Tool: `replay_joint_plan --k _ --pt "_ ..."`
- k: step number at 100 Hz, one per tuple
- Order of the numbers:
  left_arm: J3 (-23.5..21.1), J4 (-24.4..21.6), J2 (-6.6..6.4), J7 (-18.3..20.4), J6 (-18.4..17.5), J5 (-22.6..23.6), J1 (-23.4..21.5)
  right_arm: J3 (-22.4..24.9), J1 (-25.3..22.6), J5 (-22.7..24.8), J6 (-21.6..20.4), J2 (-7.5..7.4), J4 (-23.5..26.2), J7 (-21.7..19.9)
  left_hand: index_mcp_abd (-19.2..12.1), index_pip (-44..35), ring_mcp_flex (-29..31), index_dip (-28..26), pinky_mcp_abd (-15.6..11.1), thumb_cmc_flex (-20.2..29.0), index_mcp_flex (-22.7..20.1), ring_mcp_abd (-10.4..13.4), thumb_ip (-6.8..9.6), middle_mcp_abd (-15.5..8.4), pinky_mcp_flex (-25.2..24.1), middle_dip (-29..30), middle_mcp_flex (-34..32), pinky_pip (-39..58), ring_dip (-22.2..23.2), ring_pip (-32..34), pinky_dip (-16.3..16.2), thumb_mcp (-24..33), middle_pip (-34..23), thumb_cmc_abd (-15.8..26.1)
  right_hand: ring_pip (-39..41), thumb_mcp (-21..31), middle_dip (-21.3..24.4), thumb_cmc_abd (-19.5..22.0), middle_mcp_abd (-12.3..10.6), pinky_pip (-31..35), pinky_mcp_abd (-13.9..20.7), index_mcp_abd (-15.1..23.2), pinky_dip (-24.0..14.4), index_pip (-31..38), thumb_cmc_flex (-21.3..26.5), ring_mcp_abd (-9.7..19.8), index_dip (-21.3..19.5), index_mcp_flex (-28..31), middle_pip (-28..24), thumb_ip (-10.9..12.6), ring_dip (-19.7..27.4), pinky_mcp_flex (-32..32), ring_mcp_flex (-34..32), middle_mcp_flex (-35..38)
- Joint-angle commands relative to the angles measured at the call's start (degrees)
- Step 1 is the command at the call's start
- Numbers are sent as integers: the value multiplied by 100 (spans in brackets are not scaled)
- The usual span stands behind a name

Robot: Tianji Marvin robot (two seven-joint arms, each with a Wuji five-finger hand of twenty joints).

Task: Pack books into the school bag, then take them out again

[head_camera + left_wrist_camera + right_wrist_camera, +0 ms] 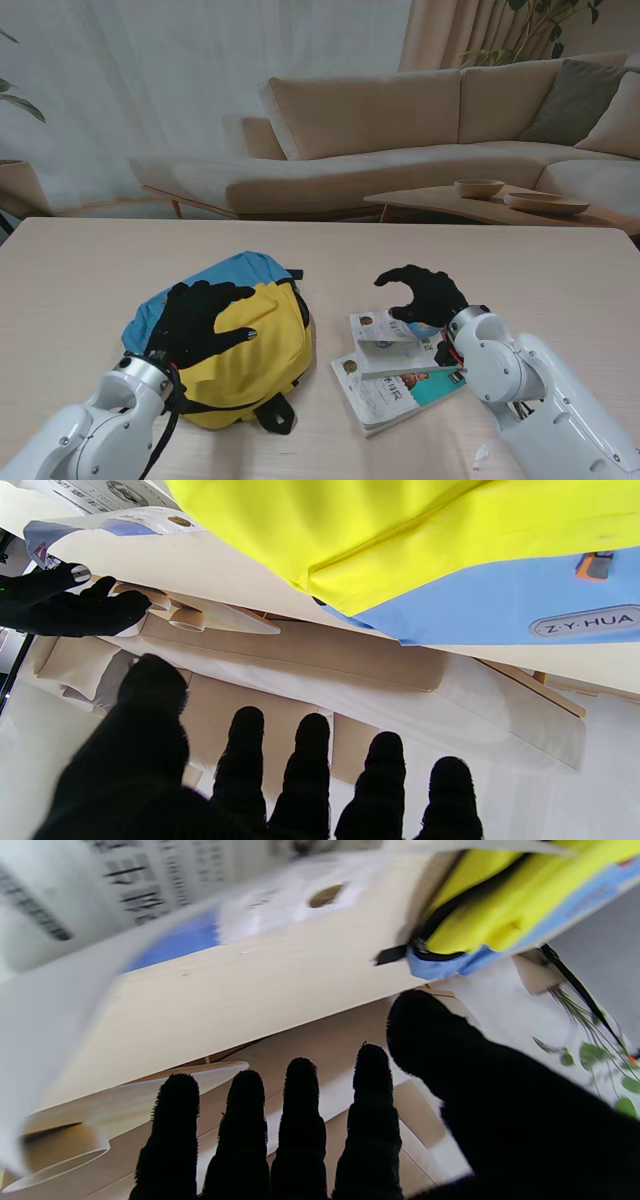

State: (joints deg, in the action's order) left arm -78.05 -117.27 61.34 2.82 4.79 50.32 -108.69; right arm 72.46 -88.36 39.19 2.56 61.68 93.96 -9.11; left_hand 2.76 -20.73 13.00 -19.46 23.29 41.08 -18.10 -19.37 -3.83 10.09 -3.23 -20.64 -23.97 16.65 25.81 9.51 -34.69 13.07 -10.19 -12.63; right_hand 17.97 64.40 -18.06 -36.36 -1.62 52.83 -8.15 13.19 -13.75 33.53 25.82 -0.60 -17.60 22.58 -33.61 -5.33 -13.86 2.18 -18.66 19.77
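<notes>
The yellow-and-blue school bag [235, 345] lies lower left of centre on the desk [80, 270], left hand [200, 322] spread above it. Right hand [425, 293] curls, holding nothing, over two stacked books [395, 370] at lower centre-right. Best grip the top book's edge firmly.

My left hand [200, 322] is spread flat, fingers apart; my right hand [425, 294] hovers curled, fingers apart, holding nothing.

You had the yellow-and-blue school bag [245, 345] lying flat at lower centre-left of the stand frame, black straps at its lower edge. Just right of it lay two white-covered books [395, 368], overlapping, the lower one edged in teal.
</notes>
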Motion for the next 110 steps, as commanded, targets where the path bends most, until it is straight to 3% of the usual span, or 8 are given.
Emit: replay_joint_plan --k 1,14,51,55,64,92,98,110 --pt "38 2 52 123 4 -57 -10 -27 117 107 -26 -47 -243 -18 -98 64 -152 93 -86 82 -83 89 216 43 0 120 108 -374 -52 -201 -181 -136 117 191 -125 -182 108 -149 -362 -114 28 379 103 -123 -228 185 -54 -106 121 62 72 -43 -12 139" --pt "68 33 54 139 5 -182 3 -180 382 397 -3 -79 -647 9 -78 49 -130 85 -77 106 -95 70 222 52 29 105 80 -431 -40 -200 -250 -128 108 203 -183 -194 136 -319 -368 -149 43 357 132 -165 -188 198 -61 -160 242 16 101 2 -27 223" --pt "27 126 104 -69 -17 -492 -60 -390 728 885 -255 -337 -1060 -1179 -8 14 35 86 21 162 -189 -34 232 133 170 73 -63 -476 19 -130 -407 -79 70 258 -503 -475 308 -842 -455 -713 224 -76 493 -455 -195 413 -312 -1672 538 -197 276 -227 718 -868" --pt "11 116 102 -54 -24 -504 -77 -423 780 960 -306 -365 -1100 -1302 1 16 41 89 24 168 -185 -35 233 123 175 73 -57 -482 24 -125 -418 -71 73 267 -577 -433 587 -952 -521 -778 255 24 560 -1009 -162 455 -358 -1814 1182 -226 328 -288 872 -852" --pt "-21 112 109 -83 -68 -534 -108 -513 896 1095 -379 -408 -1214 -1476 13 16 48 96 25 179 -186 -45 237 147 198 68 -71 -490 34 -117 -447 -58 67 263 -682 -267 795 -1173 -550 -843 307 38 676 -2826 -96 474 -1834 -1658 1798 -254 401 -379 1090 -886" --pt "-34 130 117 -154 -161 -549 -122 -810 1165 964 -416 -432 -1654 -1530 22 13 129 112 58 151 -185 -67 233 146 245 59 -93 -511 56 -74 -508 -33 51 250 -963 -266 1062 -1154 -230 -1006 303 -56 792 -3560 -20 397 -1392 -1455 2396 -246 561 -440 1161 -936" --pt "-38 124 116 -145 -171 -564 -128 -866 1201 926 -426 -425 -1737 -1472 32 13 175 115 73 149 -178 -82 233 141 261 58 -99 -513 65 -53 -518 -25 48 250 -887 -205 938 -1182 -231 -977 250 -63 788 -3487 -3 377 -1292 -1461 2163 -240 522 -415 1128 -906" --pt "-49 123 123 -183 -210 -578 -142 -963 1252 909 -470 -398 -1892 -1231 44 10 209 121 84 142 -173 -97 232 153 283 55 -115 -522 74 -33 -532 -13 37 242 -554 59 19 -1369 -395 -833 124 -78 718 -3308 124 343 -1714 -1499 -5 -241 336 -307 828 -668"
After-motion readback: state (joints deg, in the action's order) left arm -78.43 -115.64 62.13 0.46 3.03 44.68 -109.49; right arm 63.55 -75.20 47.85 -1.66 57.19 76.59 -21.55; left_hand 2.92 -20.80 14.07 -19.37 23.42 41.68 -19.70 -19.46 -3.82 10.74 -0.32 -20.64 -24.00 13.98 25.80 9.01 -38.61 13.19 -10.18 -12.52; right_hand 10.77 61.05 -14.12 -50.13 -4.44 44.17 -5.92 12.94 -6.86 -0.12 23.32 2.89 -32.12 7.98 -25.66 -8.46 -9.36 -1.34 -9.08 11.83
